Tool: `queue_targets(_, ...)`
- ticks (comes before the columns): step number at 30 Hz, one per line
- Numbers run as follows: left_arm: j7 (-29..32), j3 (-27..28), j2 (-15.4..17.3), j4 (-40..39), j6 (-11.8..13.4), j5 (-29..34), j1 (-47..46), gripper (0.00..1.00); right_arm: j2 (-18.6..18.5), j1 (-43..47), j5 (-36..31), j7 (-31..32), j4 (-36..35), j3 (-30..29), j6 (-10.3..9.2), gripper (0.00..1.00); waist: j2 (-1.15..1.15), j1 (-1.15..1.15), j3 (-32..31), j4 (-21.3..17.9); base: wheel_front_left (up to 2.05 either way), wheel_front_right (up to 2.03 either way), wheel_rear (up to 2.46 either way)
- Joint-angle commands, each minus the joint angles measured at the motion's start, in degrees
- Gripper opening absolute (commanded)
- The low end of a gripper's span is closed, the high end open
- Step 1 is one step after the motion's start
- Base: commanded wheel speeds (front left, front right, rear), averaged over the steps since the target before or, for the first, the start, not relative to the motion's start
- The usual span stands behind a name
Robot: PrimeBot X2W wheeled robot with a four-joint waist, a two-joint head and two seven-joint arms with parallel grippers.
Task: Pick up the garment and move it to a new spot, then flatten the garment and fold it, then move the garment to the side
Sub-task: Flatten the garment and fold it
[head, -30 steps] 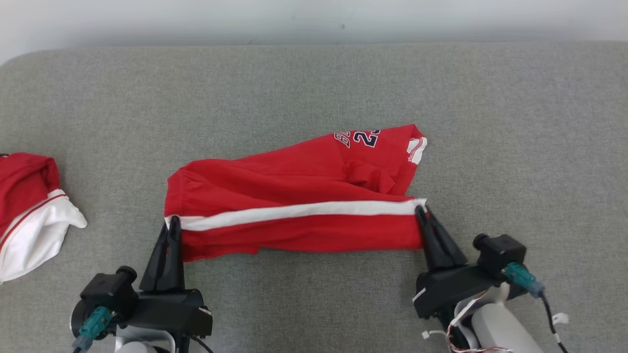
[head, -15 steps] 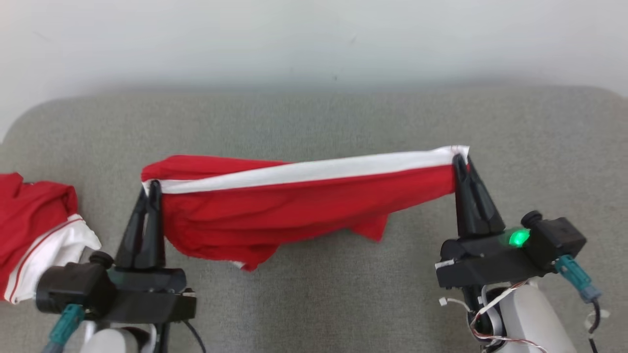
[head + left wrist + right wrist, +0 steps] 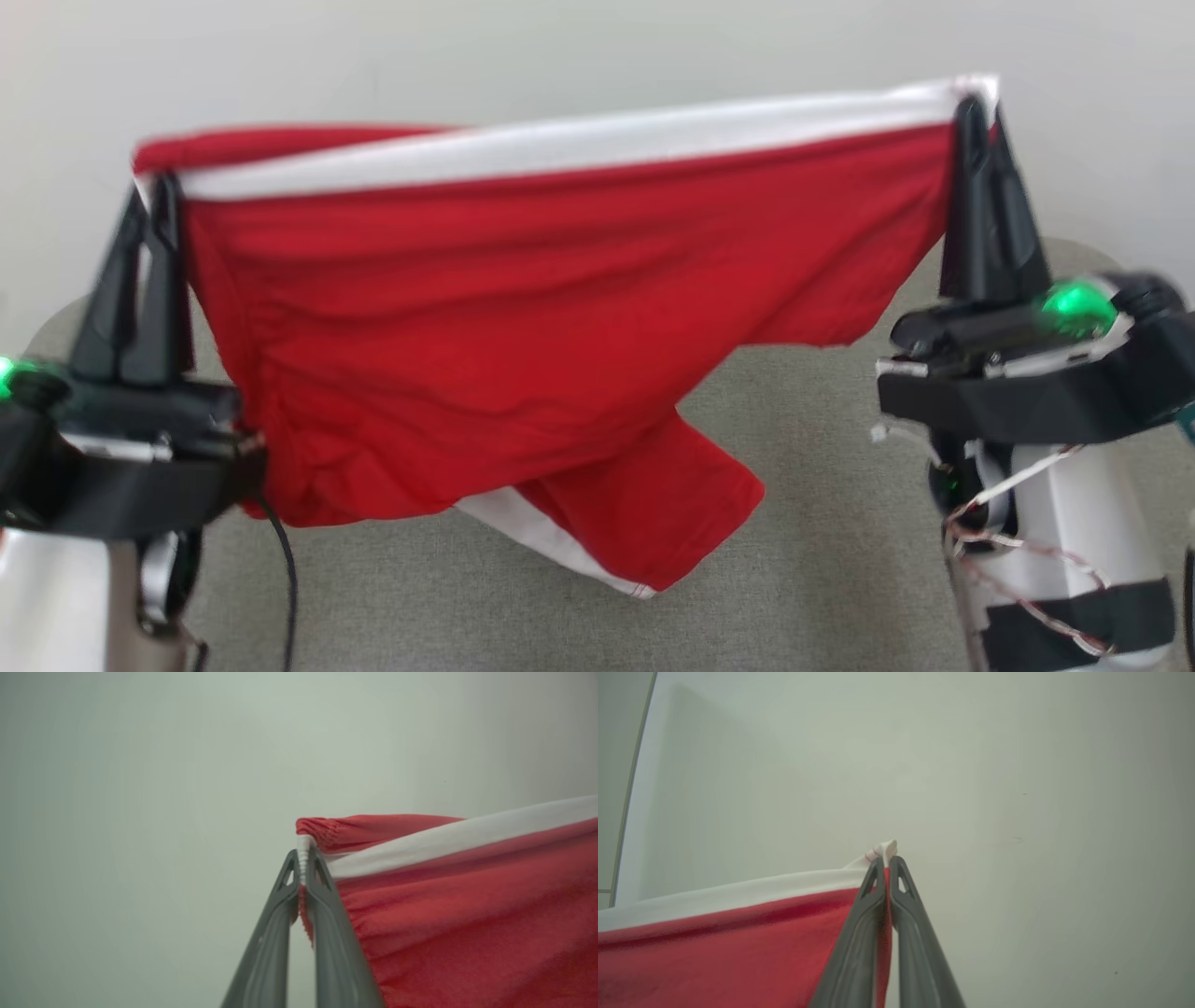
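In the head view, the red knit garment with a white stripe (image 3: 523, 355) hangs in the air above the grey fabric-covered surface (image 3: 840, 523). Its long axis runs left to right, stripe along the top, the right end higher. The left gripper (image 3: 154, 187) is pinched tight on its left top corner and the right gripper (image 3: 976, 103) on its right.

In the left wrist view, the closed fingers (image 3: 327, 914) bite the gathered end, and cloth stretches rightward before a pale wall (image 3: 140, 788). In the right wrist view, the fingers (image 3: 859, 933) clamp the white tip, cloth stretching left.
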Motion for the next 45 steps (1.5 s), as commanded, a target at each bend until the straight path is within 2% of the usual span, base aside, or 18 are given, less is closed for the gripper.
queue_targets(1,-0.17,0.32,0.64,-0.19,0.21,0.30,-0.97,0.00,-0.69,-0.68,0.24,-0.22,-0.37,-0.49,-0.15,0.00,0.00,0.01,-0.30,-0.25,0.00,0.00,0.00)
queue_targets(4,1.56,-1.04,3.97,-0.16,0.21,-0.05,-5.99,0.00,-2.53,-4.47,-0.01,-0.21,-0.97,0.09,-0.15,0.00,0.00,0.01,0.69,-0.26,0.00,0.00,0.00)
queue_targets(7,3.47,-2.69,5.39,1.18,0.21,-0.59,-9.87,0.00,-3.93,-7.46,0.39,-0.18,0.47,0.72,-0.15,0.00,0.00,0.01,2.74,-0.34,0.00,0.00,0.00)
queue_targets(12,6.34,-6.16,6.13,3.57,0.19,-0.76,-18.27,0.00,-7.38,-15.76,0.34,-0.11,4.33,2.62,-0.15,0.00,0.00,0.01,13.10,-0.62,0.00,0.00,0.00)
queue_targets(16,6.84,-9.20,4.91,8.48,0.19,0.47,-28.13,0.00,-9.98,-24.91,0.50,-0.10,9.58,2.94,-0.15,0.00,0.00,0.01,23.18,-0.34,0.00,0.00,0.00)
queue_targets(20,5.38,-12.38,3.79,16.57,0.19,2.47,-39.25,0.00,-12.52,-35.62,-0.54,-0.11,17.19,4.04,-0.15,0.00,0.00,0.01,31.41,-0.17,0.00,0.00,0.00)
queue_targets(26,1.31,-13.82,1.26,29.53,0.86,4.61,-55.10,0.00,-14.69,-50.46,-3.39,-0.13,28.80,0.40,-0.16,0.00,0.00,0.01,37.78,-0.03,0.00,0.00,0.00)
queue_targets(30,0.05,-12.90,0.50,33.39,1.44,5.24,-63.08,0.00,-15.49,-57.08,-6.94,-0.13,30.13,-3.88,-0.20,0.00,0.00,0.01,39.93,0.03,0.00,0.00,0.00)
queue_targets(33,-0.08,-12.53,-0.92,33.25,1.03,3.88,-65.38,0.00,-16.02,-58.59,-7.63,-0.11,28.70,-5.12,-0.20,0.00,0.00,0.01,41.36,0.23,0.00,0.00,0.00)
queue_targets(37,-0.12,-11.42,-1.89,33.85,0.82,1.51,-62.10,0.00,-16.28,-55.05,-6.24,-0.11,27.46,-4.47,-0.20,0.00,0.00,0.01,42.25,0.26,0.00,0.00,0.00)
queue_targets(45,-0.15,-9.32,-6.58,36.20,0.31,-6.57,-45.66,0.00,-17.56,-36.90,0.78,-0.15,18.44,-3.15,-0.21,0.00,0.00,0.01,40.77,0.41,0.00,0.00,0.00)
